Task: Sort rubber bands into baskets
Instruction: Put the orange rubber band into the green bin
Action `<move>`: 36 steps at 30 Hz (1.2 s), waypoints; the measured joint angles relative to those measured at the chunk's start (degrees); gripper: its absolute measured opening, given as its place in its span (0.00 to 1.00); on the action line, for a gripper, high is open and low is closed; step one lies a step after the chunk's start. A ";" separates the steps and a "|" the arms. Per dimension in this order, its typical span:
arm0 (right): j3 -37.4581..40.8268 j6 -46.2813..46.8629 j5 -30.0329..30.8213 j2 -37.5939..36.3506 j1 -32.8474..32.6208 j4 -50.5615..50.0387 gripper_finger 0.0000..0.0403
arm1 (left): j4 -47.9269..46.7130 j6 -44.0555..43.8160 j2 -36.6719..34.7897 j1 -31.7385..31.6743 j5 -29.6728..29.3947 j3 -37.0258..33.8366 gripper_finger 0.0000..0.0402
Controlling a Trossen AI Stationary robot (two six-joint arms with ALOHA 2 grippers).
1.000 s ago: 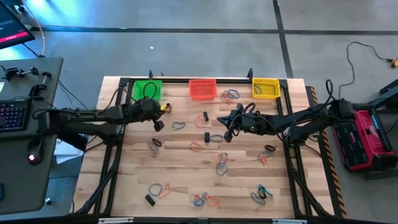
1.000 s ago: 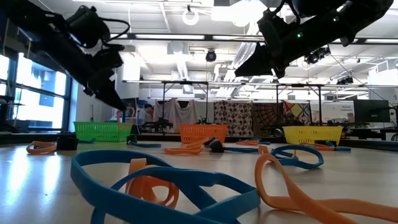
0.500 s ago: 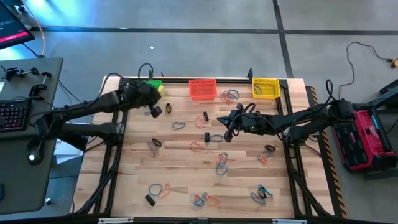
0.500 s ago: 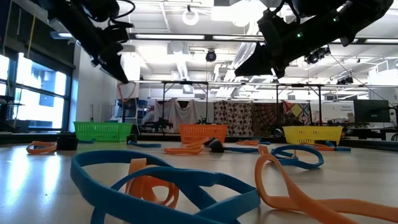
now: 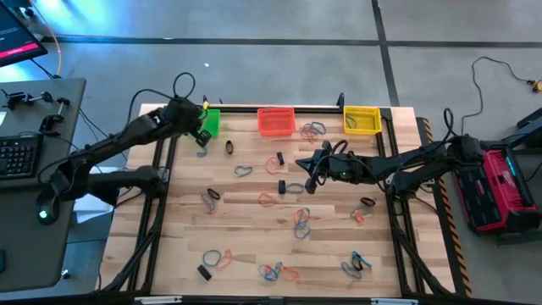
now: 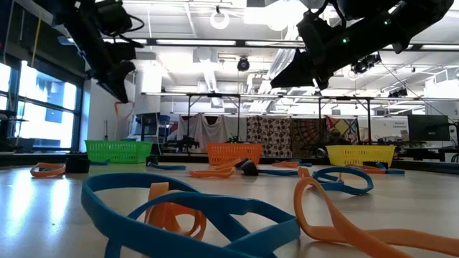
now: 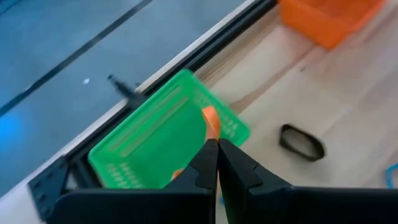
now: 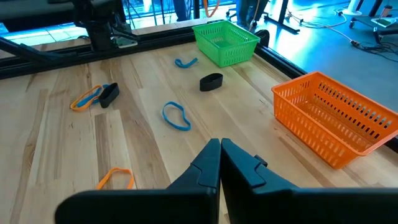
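Over the green basket (image 5: pixel 211 121) at the surface's far-left corner, left claw (image 7: pixel 216 144) pinches an orange rubber band (image 7: pixel 210 120), hanging clear above the rim, presumably for release. Right claw (image 5: pixel 310 182) waits mid-surface, pressed together, empty. Remaining bands (image 5: pixel 301 222) lie scattered; red basket (image 5: pixel 275 121) and yellow basket (image 5: pixel 362 119) line the far edge, leaving open approach room.

A: What sits on the counter (image 5: pixel 246 229)?
B: Green basket (image 5: pixel 211 121), red-orange basket (image 5: pixel 275 121) and yellow basket (image 5: pixel 362 119) along its far edge; rubber bands (image 5: pixel 295 222) scattered across the wood.
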State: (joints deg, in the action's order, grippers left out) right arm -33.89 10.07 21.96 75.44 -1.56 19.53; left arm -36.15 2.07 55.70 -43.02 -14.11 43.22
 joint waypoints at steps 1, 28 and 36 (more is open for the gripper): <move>0.00 0.00 0.01 0.00 0.02 0.00 0.00 | -0.28 0.09 0.02 -1.00 0.00 0.00 0.00; 0.00 -1.11 0.02 0.00 0.06 0.00 0.00 | 9.71 2.20 23.47 -15.65 9.02 0.04 0.00; 0.00 -1.11 0.02 -0.02 0.06 0.02 0.00 | 9.89 3.10 30.17 -15.87 9.16 2.93 0.00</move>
State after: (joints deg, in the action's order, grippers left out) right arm -33.89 8.95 21.98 75.42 -1.50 19.55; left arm -26.26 5.17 85.87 -58.89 -4.95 46.15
